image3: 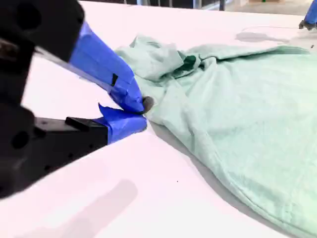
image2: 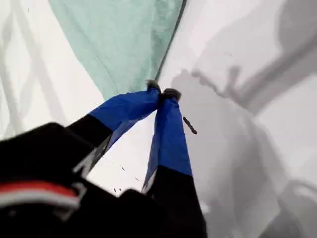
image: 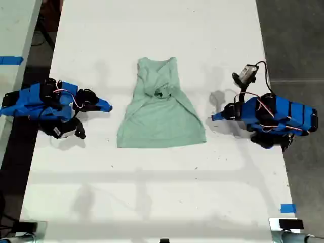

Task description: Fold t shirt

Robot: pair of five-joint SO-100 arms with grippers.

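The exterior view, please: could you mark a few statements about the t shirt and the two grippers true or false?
1. The t shirt lies on the table between the two arms. True.
2. My first gripper grips the t shirt. False: its jaws are shut on nothing, beside the cloth.
3. The t shirt is folded in half. False: it lies spread out, wrinkled mid-body.
4. My second gripper is at the exterior view's left. True.

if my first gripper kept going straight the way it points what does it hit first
Probably the t shirt: my first gripper, jaws shut, points at its hem corner just ahead, with only bare table between.
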